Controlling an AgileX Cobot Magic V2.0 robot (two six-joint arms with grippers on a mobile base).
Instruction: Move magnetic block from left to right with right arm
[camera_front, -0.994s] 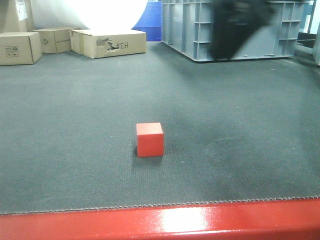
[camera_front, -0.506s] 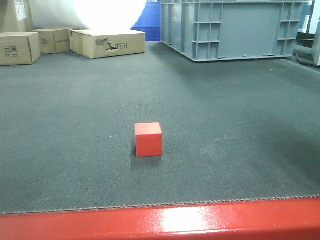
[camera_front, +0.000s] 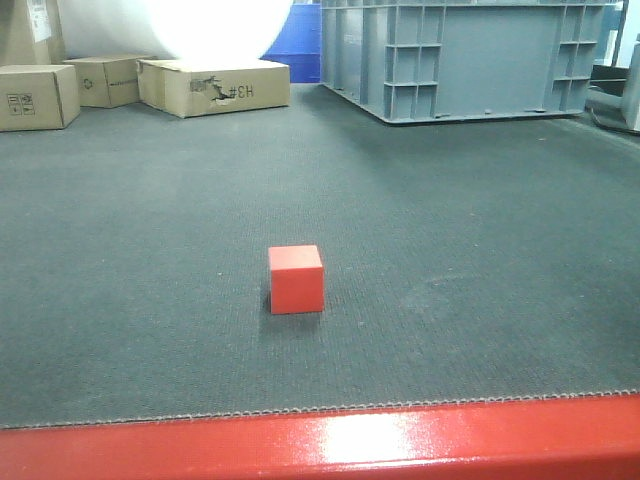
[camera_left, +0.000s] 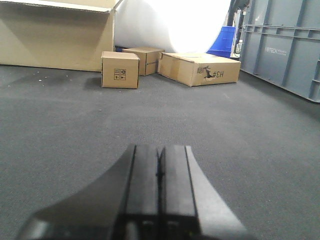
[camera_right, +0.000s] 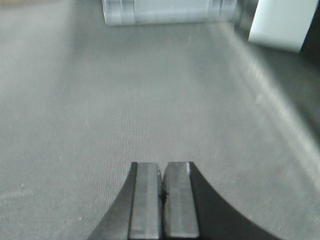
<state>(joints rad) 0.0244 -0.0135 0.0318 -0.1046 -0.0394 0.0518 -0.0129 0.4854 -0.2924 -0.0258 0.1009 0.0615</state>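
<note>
Magnetic block (camera_front: 296, 279) sat alone on mat (camera_front: 480, 220), left gripper (camera_left: 160, 172) closed empty, right gripper (camera_right: 162, 187) closed empty, blurred view.

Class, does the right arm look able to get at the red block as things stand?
Probably yes. The red block sits alone on open mat, nothing near it. But the right gripper has its fingers shut and must open first.

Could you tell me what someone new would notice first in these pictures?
The magnetic block, a small red-orange cube, sits alone in the middle of the dark mat, with no gripper near it. Behind it stand a large grey crate at the far right and brown cardboard boxes at the far left.
</note>
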